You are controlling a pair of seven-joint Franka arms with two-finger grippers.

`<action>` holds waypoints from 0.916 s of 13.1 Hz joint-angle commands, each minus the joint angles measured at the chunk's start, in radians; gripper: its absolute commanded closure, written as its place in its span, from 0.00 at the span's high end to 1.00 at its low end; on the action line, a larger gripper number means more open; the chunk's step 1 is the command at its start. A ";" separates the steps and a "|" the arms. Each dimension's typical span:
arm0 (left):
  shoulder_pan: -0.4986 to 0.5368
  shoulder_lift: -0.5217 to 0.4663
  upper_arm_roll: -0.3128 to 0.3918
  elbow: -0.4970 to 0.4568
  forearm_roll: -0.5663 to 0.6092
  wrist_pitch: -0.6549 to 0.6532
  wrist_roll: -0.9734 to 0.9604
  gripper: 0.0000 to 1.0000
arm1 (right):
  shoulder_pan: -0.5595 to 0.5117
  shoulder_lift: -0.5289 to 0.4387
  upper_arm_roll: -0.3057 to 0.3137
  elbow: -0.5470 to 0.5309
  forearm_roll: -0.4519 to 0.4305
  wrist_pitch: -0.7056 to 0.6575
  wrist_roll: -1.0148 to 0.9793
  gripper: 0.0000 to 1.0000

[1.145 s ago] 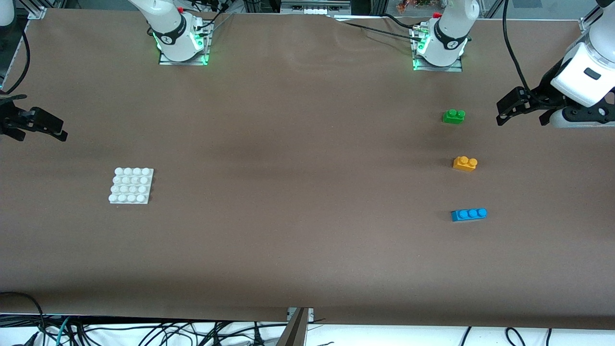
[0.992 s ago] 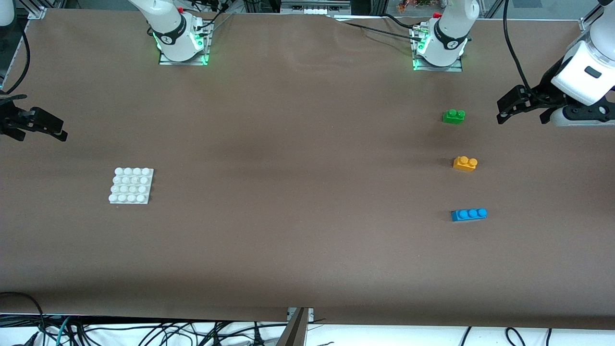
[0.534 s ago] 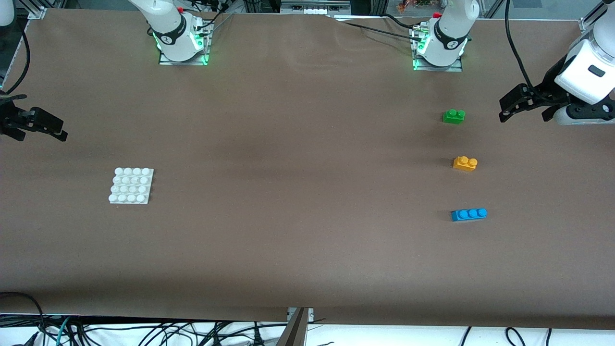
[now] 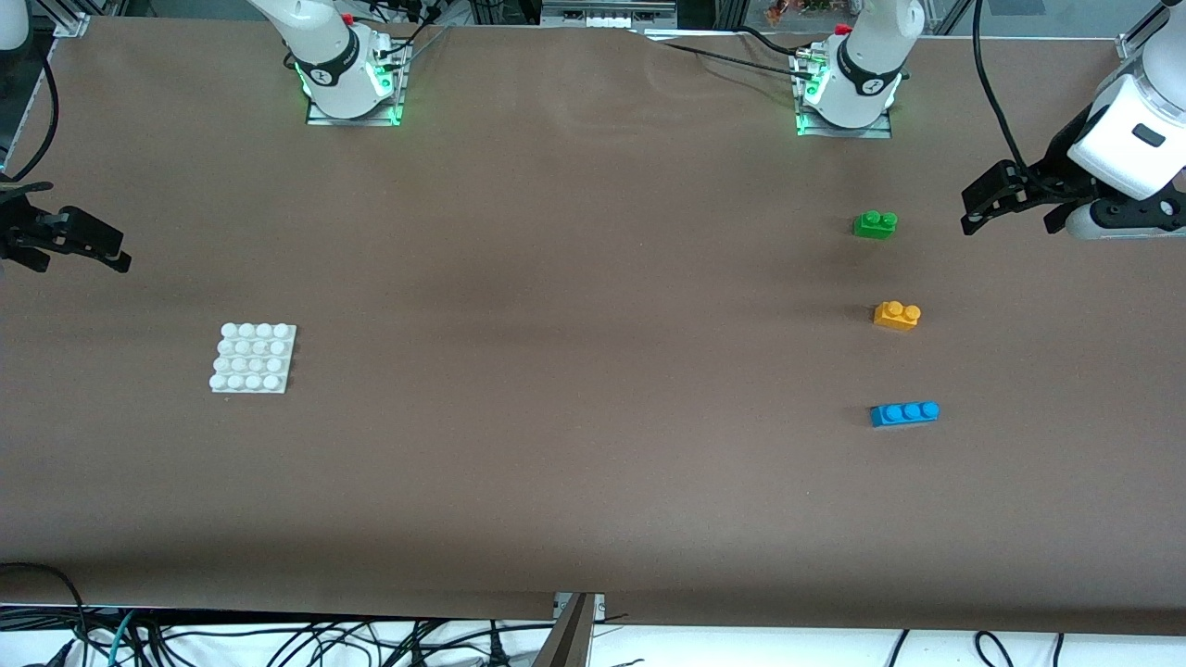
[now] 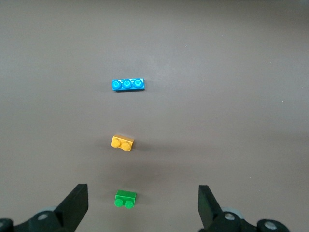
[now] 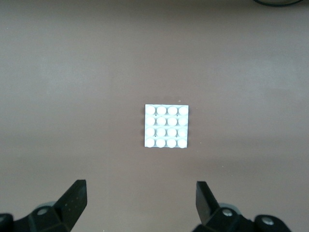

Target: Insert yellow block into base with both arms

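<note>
The yellow block (image 4: pixel 897 315) lies on the brown table toward the left arm's end, between a green brick and a blue brick; it also shows in the left wrist view (image 5: pixel 122 143). The white studded base (image 4: pixel 253 358) lies toward the right arm's end and shows in the right wrist view (image 6: pixel 166 126). My left gripper (image 4: pixel 1010 206) is open and empty, held above the table at the left arm's end, apart from the bricks; its fingertips frame the green brick in the left wrist view (image 5: pixel 143 202). My right gripper (image 4: pixel 69 243) is open and empty, up at the right arm's end (image 6: pixel 141 199).
A green two-stud brick (image 4: pixel 875 223) lies farther from the front camera than the yellow block, and a blue three-stud brick (image 4: pixel 904 413) lies nearer. Both arm bases (image 4: pixel 347 83) (image 4: pixel 848 93) stand along the table's edge farthest from the front camera. Cables hang below the edge nearest that camera.
My left gripper has barely moved. The right arm and all bricks have not moved.
</note>
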 commanded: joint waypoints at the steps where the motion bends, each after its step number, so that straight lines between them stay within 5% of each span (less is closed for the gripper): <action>1: -0.006 -0.019 -0.001 -0.008 0.012 -0.010 -0.006 1.00 | -0.015 -0.008 0.012 0.003 -0.002 -0.014 0.003 1.00; 3: -0.060 -0.019 0.037 -0.008 0.021 -0.010 -0.008 1.00 | -0.015 -0.008 0.012 0.005 -0.002 -0.015 0.006 1.00; 6: -0.199 -0.021 0.184 -0.013 0.022 -0.010 -0.006 1.00 | -0.017 -0.008 0.012 0.005 -0.002 -0.015 0.006 1.00; 12: -0.200 -0.018 0.177 -0.005 0.022 -0.011 -0.006 1.00 | -0.020 -0.006 0.009 0.005 -0.002 -0.015 0.004 1.00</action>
